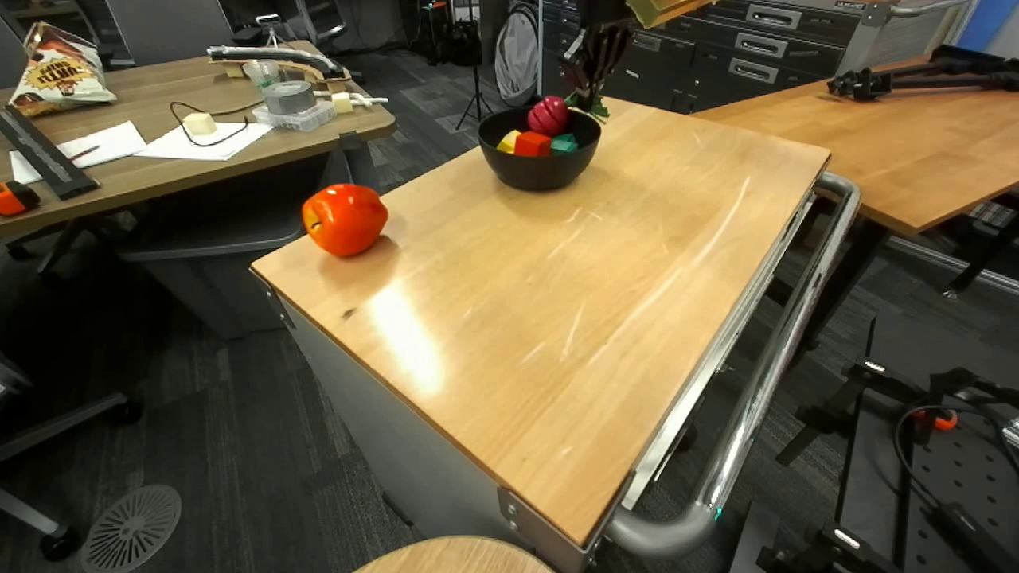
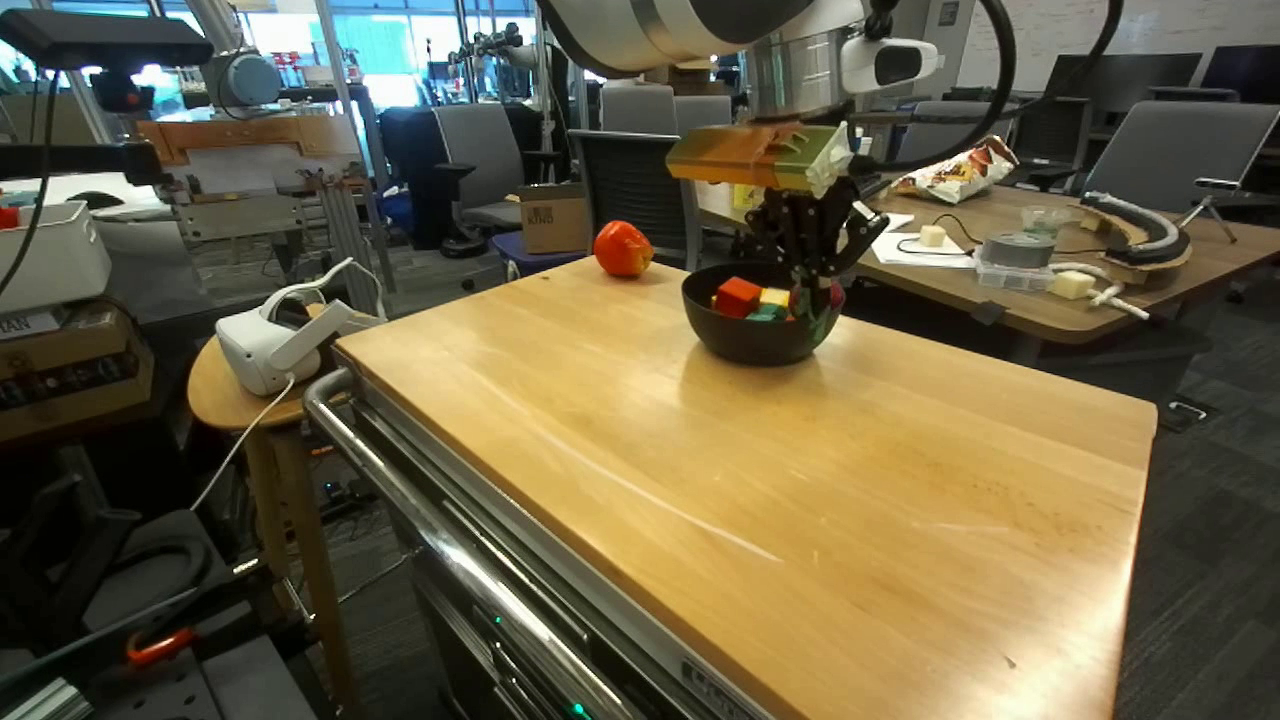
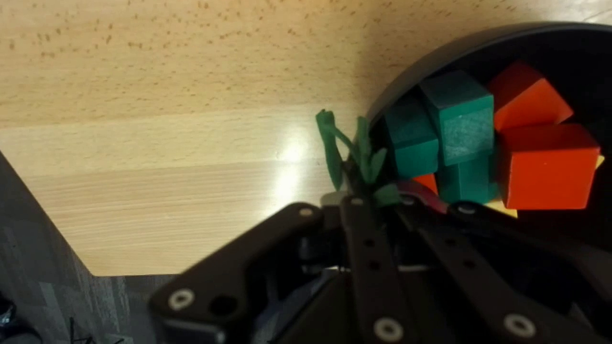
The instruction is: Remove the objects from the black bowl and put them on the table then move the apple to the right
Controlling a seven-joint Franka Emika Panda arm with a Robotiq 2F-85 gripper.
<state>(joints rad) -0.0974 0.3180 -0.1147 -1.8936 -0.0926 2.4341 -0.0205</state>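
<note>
Box (image 2: 553, 222) w/ "KIND" beyond tbl (image 2: 760, 470)

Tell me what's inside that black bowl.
The black bowl holds red blocks, green blocks, at least one yellow block, and a dark red fruit with green leaves. Anything beneath the top pieces is covered, and in an exterior view the hand hides part of the fruit.

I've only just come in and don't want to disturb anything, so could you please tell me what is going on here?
A robot arm seems to be emptying the bowl. Its gripper is shut, apparently pinching the green leaves of the dark red fruit by the bowl's rim; whether that fruit is clear of the blocks, I cannot tell. Red, green and yellow blocks lie in the bowl. The apple sits apart on the table.
</note>
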